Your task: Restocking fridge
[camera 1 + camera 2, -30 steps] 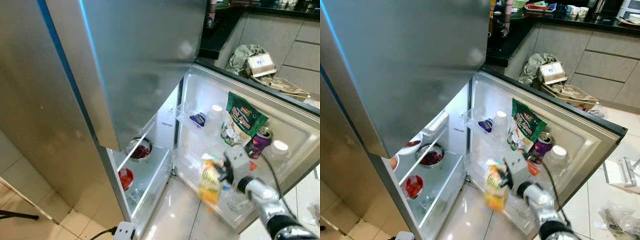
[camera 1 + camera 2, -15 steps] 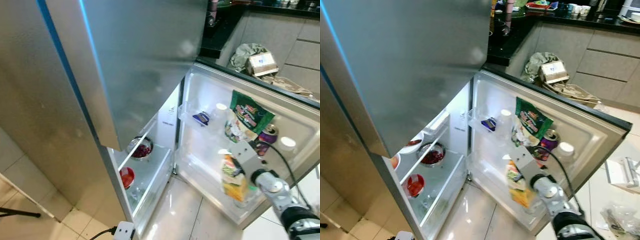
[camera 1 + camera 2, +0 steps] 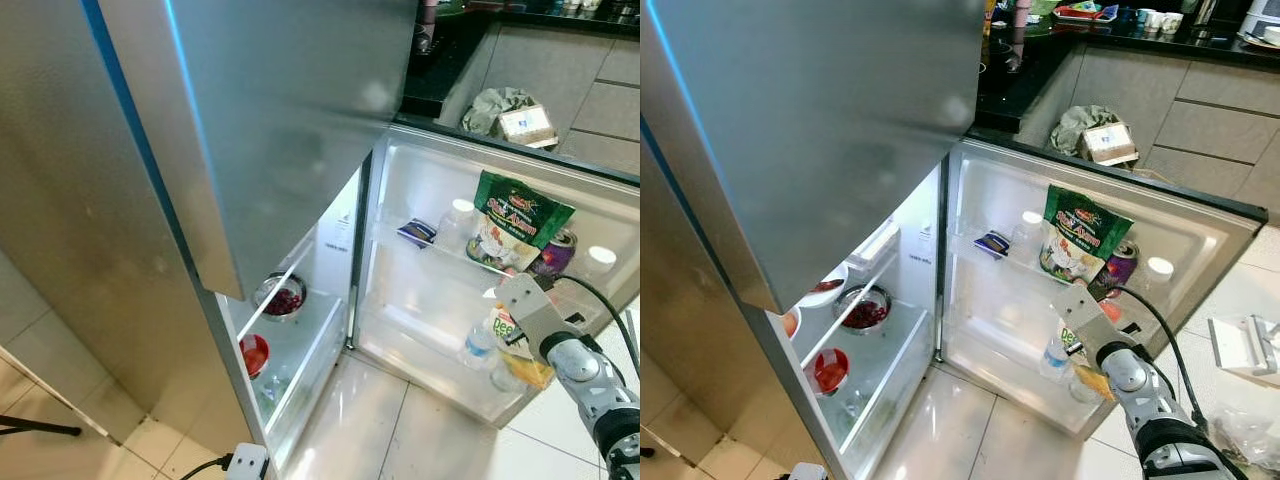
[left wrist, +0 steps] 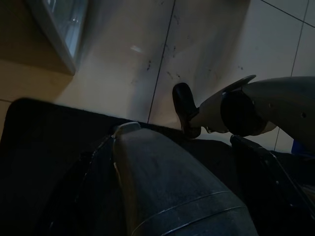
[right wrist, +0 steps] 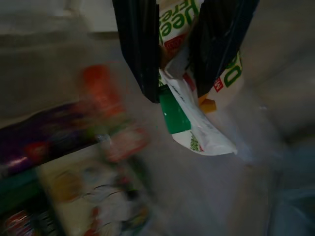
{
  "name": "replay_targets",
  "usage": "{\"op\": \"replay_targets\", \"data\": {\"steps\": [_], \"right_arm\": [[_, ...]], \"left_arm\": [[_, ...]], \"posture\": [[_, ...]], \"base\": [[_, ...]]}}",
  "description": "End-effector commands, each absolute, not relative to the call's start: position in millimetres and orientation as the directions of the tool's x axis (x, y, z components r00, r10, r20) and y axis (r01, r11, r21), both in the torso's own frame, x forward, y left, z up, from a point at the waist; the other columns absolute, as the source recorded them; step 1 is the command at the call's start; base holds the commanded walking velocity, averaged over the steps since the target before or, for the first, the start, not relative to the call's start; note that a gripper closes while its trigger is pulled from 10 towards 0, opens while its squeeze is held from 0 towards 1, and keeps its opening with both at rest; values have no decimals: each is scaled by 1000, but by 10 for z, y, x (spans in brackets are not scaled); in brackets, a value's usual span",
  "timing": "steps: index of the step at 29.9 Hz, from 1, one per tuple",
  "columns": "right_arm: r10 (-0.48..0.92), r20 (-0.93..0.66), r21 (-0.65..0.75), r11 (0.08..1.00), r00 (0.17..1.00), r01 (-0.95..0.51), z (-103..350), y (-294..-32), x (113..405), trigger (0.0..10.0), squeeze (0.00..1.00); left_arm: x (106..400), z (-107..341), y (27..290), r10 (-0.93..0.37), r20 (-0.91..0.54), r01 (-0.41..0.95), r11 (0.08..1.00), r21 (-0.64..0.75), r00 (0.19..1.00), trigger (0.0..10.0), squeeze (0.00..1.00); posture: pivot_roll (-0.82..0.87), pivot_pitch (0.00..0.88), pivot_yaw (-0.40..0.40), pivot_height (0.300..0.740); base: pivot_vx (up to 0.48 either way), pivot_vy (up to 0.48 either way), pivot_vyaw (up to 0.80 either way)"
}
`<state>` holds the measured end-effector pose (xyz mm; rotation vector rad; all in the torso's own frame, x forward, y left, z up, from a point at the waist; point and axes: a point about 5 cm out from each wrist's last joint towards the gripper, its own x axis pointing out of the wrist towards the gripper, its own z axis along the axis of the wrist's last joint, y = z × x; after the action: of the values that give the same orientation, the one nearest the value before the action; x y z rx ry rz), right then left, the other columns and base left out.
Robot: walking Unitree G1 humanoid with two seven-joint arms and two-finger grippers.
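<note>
Right wrist view has the right gripper [image 5: 174, 46] clamped on a white-and-green juice carton [image 5: 189, 105], green cap pointing away from the wrist. From the head, the carton's long axis stands roughly upright, tilted a little, right at the lower door shelf [image 3: 440, 375] of the open fridge door [image 3: 600, 215], beside a water bottle [image 3: 478, 345]. The green snack bag [image 3: 515, 222] and purple can [image 3: 553, 255] sit on the shelf above. The right arm reaches forward and down, forearm angled toward the door; setting down looks imminent. The left arm hangs idle.

Blurred door-shelf items [image 5: 74, 162] behind the right end effector [image 5: 172, 49].
</note>
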<state>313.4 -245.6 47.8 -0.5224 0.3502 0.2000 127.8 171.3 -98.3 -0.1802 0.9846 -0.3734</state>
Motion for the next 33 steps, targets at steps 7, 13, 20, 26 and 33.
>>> {"op": "replay_targets", "data": {"steps": [7,13,20,26,33], "right_arm": [[196,-529,-216,910,826,-354,15,-2260,2798,10000,0],[83,-670,-191,941,738,-280,-345,-2326,2416,10000,0],[-38,-820,-227,938,571,-263,-719,-2457,1787,10000,0],[-93,-885,-215,951,456,-224,-895,-2500,1366,10000,0],[-88,-913,-191,955,399,-228,-979,-2440,1168,10000,0]], "left_arm": [[1443,-926,1659,-396,-749,269,917,-294,531,10000,0],[1451,-931,1655,-384,-758,260,922,-287,527,10000,0],[1352,-976,1650,-367,-782,230,930,-288,504,10000,0],[1228,-1021,1705,-333,-809,167,943,-289,484,10000,0],[1120,-1056,1730,-323,-831,151,946,-286,453,10000,0]], "posture": [[-11,0,-63,740],[-16,0,-58,740],[-10,0,-60,740],[-12,0,-62,740],[-19,0,-56,740]], "base": [[0,0,0],[0,0,0],[0,0,-571],[0,0,-267],[0,0,-229]]}}
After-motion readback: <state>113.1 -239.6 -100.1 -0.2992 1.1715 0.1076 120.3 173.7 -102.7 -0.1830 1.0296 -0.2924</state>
